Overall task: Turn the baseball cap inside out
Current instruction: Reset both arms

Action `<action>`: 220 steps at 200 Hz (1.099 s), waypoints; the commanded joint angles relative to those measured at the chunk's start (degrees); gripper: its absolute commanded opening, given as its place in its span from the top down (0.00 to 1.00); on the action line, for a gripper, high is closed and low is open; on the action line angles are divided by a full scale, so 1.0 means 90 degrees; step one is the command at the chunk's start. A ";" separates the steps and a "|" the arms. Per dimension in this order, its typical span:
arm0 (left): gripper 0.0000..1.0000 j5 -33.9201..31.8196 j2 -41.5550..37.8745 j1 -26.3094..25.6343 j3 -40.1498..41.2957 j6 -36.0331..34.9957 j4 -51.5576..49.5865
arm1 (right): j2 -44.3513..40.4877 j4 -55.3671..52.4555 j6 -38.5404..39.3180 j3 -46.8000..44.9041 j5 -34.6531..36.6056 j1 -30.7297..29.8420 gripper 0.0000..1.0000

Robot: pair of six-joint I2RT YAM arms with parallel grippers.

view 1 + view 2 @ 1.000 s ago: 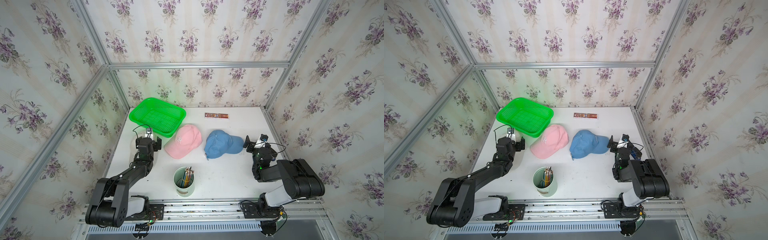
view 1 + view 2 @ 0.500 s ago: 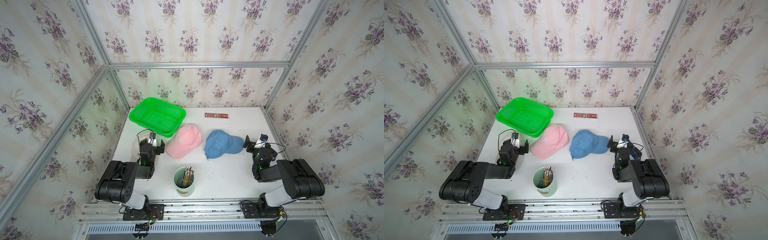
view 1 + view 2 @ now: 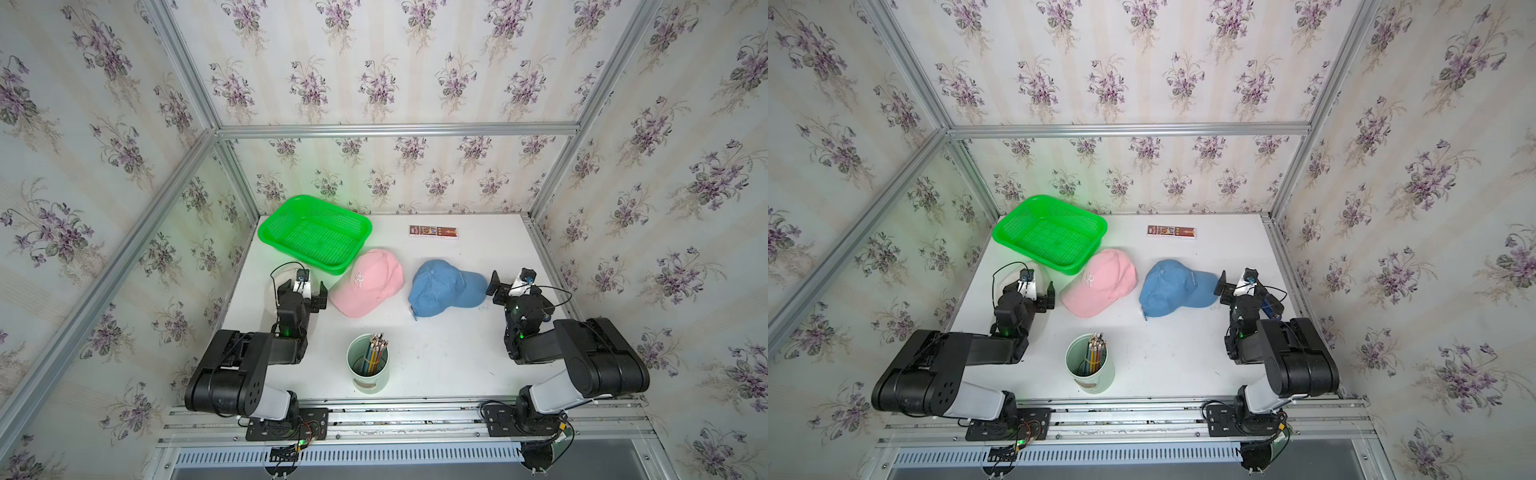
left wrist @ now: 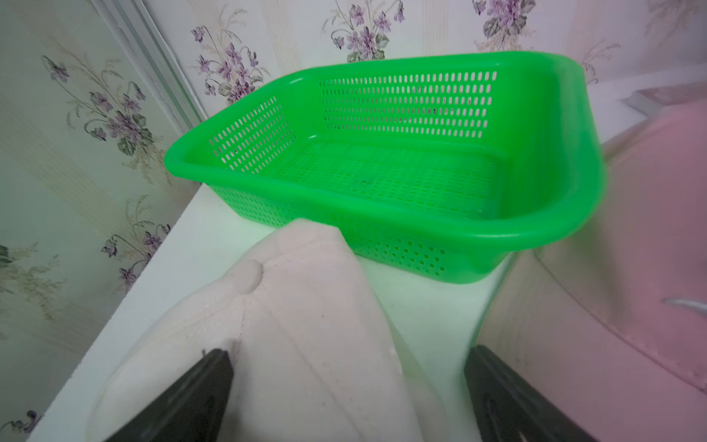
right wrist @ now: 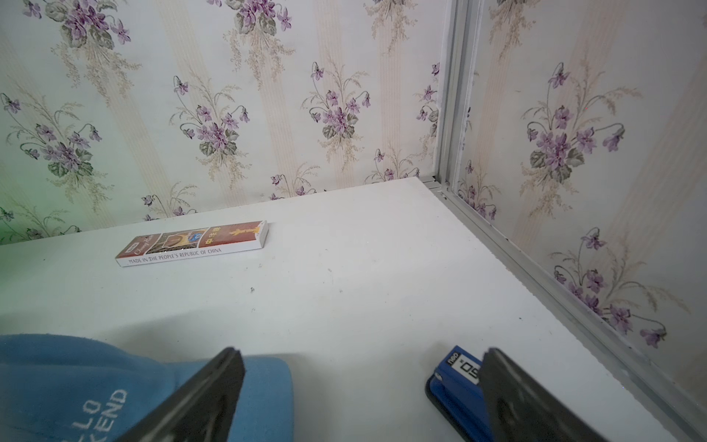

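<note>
Three baseball caps lie crown-up and right side out on the white counter [image 3: 457, 353], and we see neither arm holding one. At far left, the left end effector [image 4: 346, 350] hangs with its jaws wide over a cream cap [image 4: 306, 306], whose top button and panel seams face up; whether the fingers touch the cloth we cannot tell. Behind it stands a green mesh basket [image 3: 332, 214]. Just beside the basket's near corner sits a pink cap [image 3: 370, 282] with white stitched lettering, its brim pointing toward the front left. A cup of pencils [image 3: 368, 370] stands nearer the front edge. Next comes a blue cap [image 3: 440, 289], with white lettering on its side and its brim turned toward the right arm. A flat printed box [image 3: 433, 232] lies by the back wall. The right end effector [image 5: 361, 350] is spread wide just beside that brim, with a small blue device [image 5: 457, 379] by its outer finger.
</note>
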State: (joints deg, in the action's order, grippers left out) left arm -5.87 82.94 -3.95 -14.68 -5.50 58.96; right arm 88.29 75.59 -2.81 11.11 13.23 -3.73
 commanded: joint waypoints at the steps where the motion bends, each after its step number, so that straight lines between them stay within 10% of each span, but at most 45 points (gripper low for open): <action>1: 0.01 0.0059 -0.0128 0.0005 -0.0094 0.0075 -0.0253 | 0.0009 0.0211 0.0019 0.0005 0.0023 -0.0006 0.00; 32: 0.01 0.0579 0.0747 0.0009 -0.0032 -0.0241 0.0894 | 0.0012 0.0205 0.0018 0.0006 0.0019 -0.0006 0.00; 58: 0.01 0.0652 0.0253 0.0009 -0.0330 -0.0189 -0.0441 | 0.0010 0.0210 0.0017 0.0005 0.0014 -0.0006 0.00; 220: 0.01 0.0232 0.0593 -0.0008 -0.0458 -0.0112 -0.0146 | 0.0007 0.0205 0.0019 0.0010 0.0018 -0.0006 0.00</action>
State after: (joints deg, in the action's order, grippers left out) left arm -5.37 87.79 -4.05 -19.29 -5.74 54.24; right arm 88.29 75.59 -2.81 11.11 13.23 -3.75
